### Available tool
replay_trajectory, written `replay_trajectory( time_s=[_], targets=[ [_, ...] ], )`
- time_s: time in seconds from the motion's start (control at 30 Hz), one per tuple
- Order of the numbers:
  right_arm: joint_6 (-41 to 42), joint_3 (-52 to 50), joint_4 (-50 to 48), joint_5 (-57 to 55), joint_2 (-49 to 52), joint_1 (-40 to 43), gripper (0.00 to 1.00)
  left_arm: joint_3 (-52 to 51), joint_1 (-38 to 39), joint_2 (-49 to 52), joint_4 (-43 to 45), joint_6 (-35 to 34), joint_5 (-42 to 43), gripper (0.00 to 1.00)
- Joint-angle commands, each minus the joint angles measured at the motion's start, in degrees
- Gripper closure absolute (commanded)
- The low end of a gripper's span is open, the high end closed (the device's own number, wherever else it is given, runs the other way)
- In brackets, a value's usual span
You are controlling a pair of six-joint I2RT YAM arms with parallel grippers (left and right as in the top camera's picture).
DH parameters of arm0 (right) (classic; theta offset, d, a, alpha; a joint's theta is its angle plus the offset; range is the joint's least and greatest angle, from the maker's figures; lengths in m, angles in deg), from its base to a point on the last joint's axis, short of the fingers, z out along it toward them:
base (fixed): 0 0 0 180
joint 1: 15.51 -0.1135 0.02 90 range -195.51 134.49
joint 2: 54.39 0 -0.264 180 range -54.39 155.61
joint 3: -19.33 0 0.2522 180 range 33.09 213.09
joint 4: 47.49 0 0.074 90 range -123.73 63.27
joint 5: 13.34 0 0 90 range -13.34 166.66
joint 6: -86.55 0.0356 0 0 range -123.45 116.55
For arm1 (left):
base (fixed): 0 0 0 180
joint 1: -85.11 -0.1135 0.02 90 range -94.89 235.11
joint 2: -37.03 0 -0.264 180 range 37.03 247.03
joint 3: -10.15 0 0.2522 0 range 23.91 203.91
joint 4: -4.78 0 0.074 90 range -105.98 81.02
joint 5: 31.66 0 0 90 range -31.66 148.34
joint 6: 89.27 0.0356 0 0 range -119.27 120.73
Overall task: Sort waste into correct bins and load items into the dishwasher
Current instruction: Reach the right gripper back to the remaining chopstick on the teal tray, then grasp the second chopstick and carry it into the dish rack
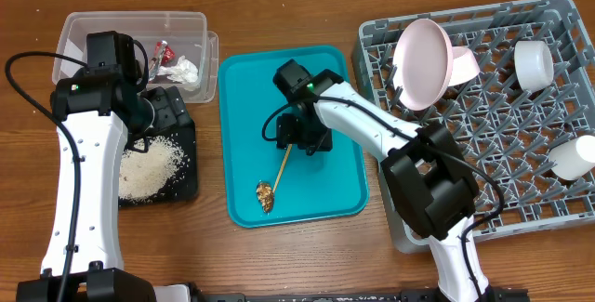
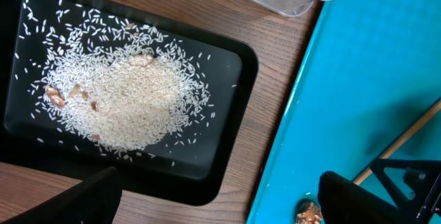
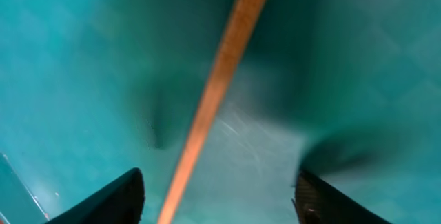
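We see a wooden counter (image 1: 297,256). Our right tool (image 3: 220,200) hangs spread open astride a chopstick (image 3: 219,79) on the teal tray (image 1: 335,181); our left tool (image 2: 217,195), also spread, hovers over rice (image 2: 124,100) in the black tray (image 2: 227,72).

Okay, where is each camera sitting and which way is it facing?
Overhead: fixed above the table, looking down at teal tray and dish rack; both arms show.
Left wrist: on the left arm, facing down at the black tray of rice; its open jaws at the bottom edge.
Right wrist: close above the teal tray, facing a chopstick between its open jaws.
Shared: all three catch the teal tray and chopstick.
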Motion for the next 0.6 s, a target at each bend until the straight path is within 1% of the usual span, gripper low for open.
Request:
replay_trajectory(
  time_s=[0.0,0.03,0.1,0.2,0.27,0.33,0.43,0.5,0.57],
  targets=[
    [2.38,0.44,0.66,-2.56,4.72,-0.87,0.40,0.68,0.09,-1.11,0.17,-0.33,0.68,0.08],
    [2.67,0.44,1.31,-2.93,5.18,-0.87,0.47,0.68,0.09,-1.11,0.17,-0.33,0.68,0.08],
    [4.13,0.44,2.91,-4.87,5.97,-0.87,0.57,0.68,0.09,-1.11,0.20,-0.33,0.68,0.08],
    [5.14,0.44,4.07,-6.82,6.16,-0.85,0.66,0.68,0.09,-1.11,0.17,-0.33,0.66,0.08],
    [5.25,0.44,4.79,-6.95,6.16,-0.59,0.75,0.68,0.09,-1.11,0.15,-0.33,0.66,0.08],
    [5.35,0.44,5.64,-6.99,6.16,-0.35,0.79,0.68,0.09,-1.11,0.13,-0.33,0.68,0.08],
    [5.31,0.44,6.58,-7.02,6.16,0.09,0.82,0.68,0.09,-1.11,0.15,-0.33,0.66,0.08],
    [5.31,0.44,7.08,-6.99,6.16,0.37,0.87,0.68,0.09,-1.11,0.09,-0.33,0.66,0.08],
    [5.29,0.44,7.63,-6.99,6.16,0.76,0.90,0.68,0.09,-1.11,0.00,-0.33,0.66,0.08]
  ],
)
